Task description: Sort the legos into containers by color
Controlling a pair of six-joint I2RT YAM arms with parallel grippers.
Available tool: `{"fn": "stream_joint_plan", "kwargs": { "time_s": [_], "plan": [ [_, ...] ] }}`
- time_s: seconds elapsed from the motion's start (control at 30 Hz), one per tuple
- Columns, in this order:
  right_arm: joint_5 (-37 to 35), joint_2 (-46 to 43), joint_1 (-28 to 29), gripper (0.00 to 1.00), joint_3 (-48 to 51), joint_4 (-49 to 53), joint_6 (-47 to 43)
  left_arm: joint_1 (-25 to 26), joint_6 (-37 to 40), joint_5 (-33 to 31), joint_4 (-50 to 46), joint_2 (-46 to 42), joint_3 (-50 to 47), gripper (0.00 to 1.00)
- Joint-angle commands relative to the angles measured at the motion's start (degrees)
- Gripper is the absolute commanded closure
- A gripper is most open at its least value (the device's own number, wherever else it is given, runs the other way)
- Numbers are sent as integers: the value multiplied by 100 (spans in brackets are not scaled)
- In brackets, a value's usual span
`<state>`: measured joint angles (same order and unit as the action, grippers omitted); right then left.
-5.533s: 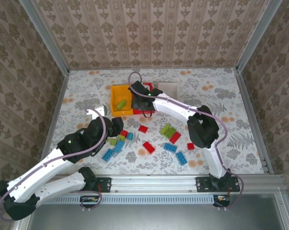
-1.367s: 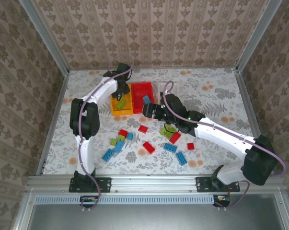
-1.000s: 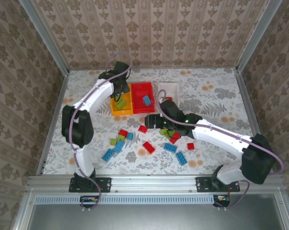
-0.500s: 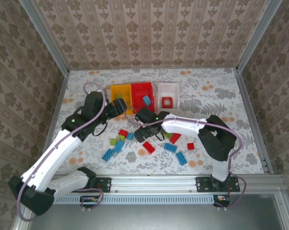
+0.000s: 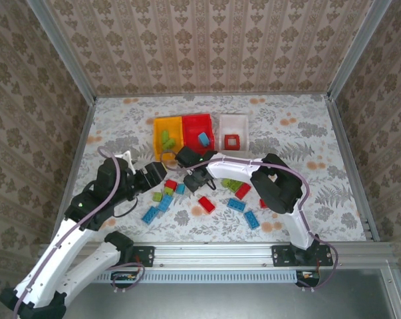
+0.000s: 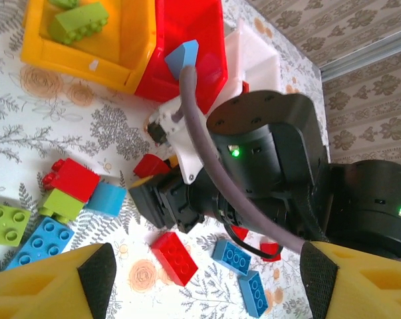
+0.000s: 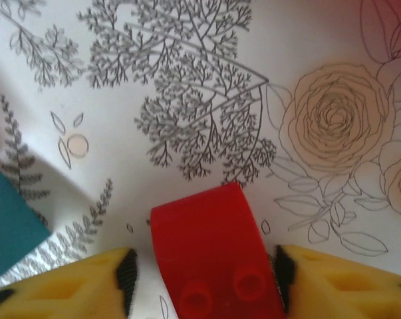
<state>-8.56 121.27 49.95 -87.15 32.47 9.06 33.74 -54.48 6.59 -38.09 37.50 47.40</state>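
**Top external.** Three containers stand in a row just short of the worktop's far edge, at its middle: yellow bin (image 5: 157, 133), red bin (image 5: 193, 125), white bin (image 5: 244, 126). A red square frame (image 5: 233, 141) lies in the white one. Loose legos (image 5: 236, 205) are scattered between the row and the near edge. The right gripper sits among them, the left gripper (image 5: 159, 174) hovers well above the worktop. From above, only the right gripper's jaws are hidden under their wrist.

**Left wrist.** Left gripper's yellow fingers (image 6: 67, 282) are cut off at the bottom corners. Jaws wide apart, nothing between them. The right arm hides most of the white bin. Green bricks (image 6: 77, 20) in the yellow bin, blue brick (image 6: 183, 56) in the red. A pale sticker (image 6: 94, 64) on the yellow wall is too small to read. A red brick (image 6: 150, 165) peeks out at the right gripper's tips.

**Right wrist.** That red brick lies on the worktop between the pads (image 7: 127, 279). One pad is at its side, with a strip of worktop showing before the other, so the jaws are not clamped. A teal brick (image 7: 7, 222) is cut off at the left edge.
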Motion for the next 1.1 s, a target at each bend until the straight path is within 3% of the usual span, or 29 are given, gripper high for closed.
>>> {"fn": "stream_joint_plan", "kwargs": {
  "time_s": [0.0, 0.07, 0.27, 0.47, 0.73, 1.07],
  "plan": [
    [-233, 280, -38, 55, -135, 266, -22, 32, -212, 175, 214, -19, -65, 24],
    [-322, 149, -28, 63, -43, 266, 56, 37, -217, 218, 324, 13, -39, 24],
    [-779, -1163, -252, 71, 537, 61, 531, 177, -204, 343, 887, 434, 106, 24],
    [-643, -1853, -1313, 72, 727, 87, 1189, 733, 73, 30, 1246, 1359, 481, 25],
    [-228, -863, -2374, 71, -403, 542, 1614, 1272, 462, -408, 1348, 2417, 1085, 25],
    [-119, 469, -2782, 66, -2251, 1086, 1589, 1577, 605, -640, 1303, 2859, 1253, 25]
  ]
}}
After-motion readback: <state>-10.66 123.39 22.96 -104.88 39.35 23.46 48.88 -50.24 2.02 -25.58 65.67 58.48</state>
